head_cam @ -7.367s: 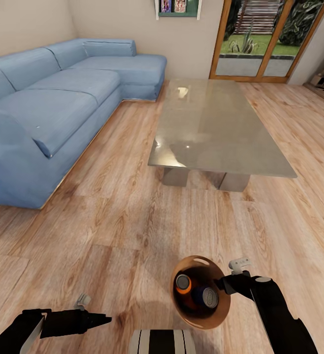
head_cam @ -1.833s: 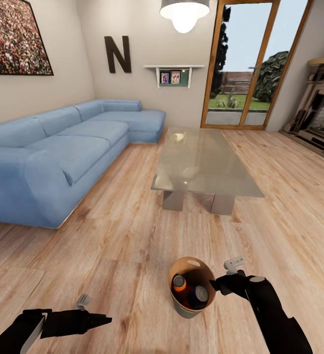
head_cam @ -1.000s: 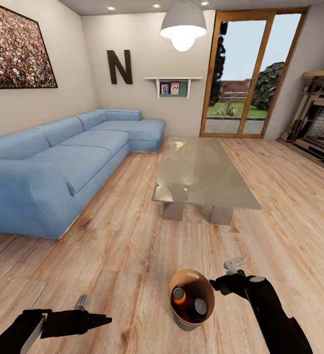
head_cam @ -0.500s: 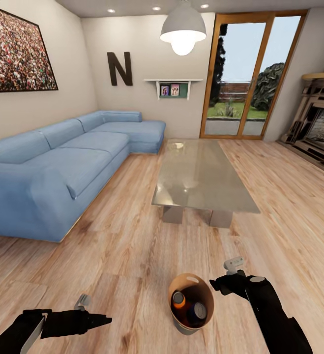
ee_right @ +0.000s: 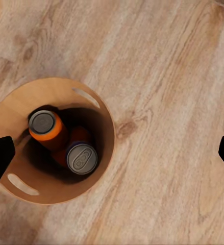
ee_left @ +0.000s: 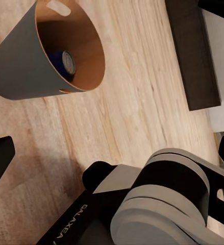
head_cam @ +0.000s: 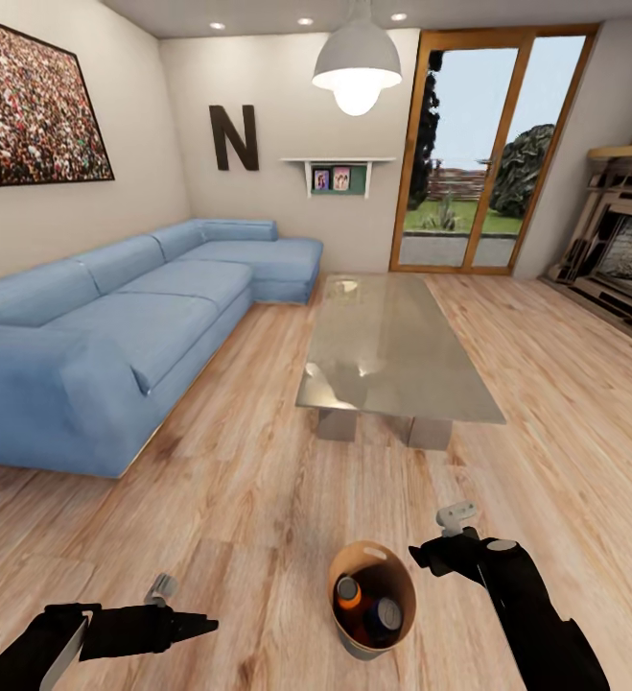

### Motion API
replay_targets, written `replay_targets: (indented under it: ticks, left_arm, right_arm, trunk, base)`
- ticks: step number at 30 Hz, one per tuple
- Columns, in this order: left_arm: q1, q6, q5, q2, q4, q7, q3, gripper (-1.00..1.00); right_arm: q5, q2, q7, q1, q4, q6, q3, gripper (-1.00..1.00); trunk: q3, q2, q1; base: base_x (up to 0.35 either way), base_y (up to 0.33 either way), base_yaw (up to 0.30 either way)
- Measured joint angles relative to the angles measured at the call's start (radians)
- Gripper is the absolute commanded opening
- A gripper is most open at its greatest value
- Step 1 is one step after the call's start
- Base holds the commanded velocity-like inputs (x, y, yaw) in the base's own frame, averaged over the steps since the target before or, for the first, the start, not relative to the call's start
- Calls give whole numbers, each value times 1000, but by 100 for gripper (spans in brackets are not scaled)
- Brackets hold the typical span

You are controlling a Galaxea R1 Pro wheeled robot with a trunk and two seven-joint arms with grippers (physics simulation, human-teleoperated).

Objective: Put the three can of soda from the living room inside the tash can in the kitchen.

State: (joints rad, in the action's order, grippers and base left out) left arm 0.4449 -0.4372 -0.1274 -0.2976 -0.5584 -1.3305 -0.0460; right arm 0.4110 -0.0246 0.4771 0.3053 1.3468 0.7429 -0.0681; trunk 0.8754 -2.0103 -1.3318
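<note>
1. The tash can (head_cam: 352, 641) – a round bin, grey outside and copper-brown inside, with oval handle cutouts near the rim – stands upright on the wood plank floor.
2. An orange can of soda (ee_right: 48, 129) stands inside it.
3. A dark blue can of soda (ee_right: 81, 156) stands touching the orange one – silvery tops up.
</note>
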Motion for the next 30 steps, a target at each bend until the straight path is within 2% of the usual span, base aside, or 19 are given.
replay_targets:
  ticks: [22,30]
  left_arm:
    - [0,-1,0,0,0,1,0,100]
    - [0,-1,0,0,0,1,0,100]
  right_arm:
    - [0,0,0,0,0,1,0,100]
    - [0,0,0,0,0,1,0,100]
  trunk:
    - [-92,154,84]
    - [-119,210,115]
  base:
    - [0,0,0]
    - [0,0,0]
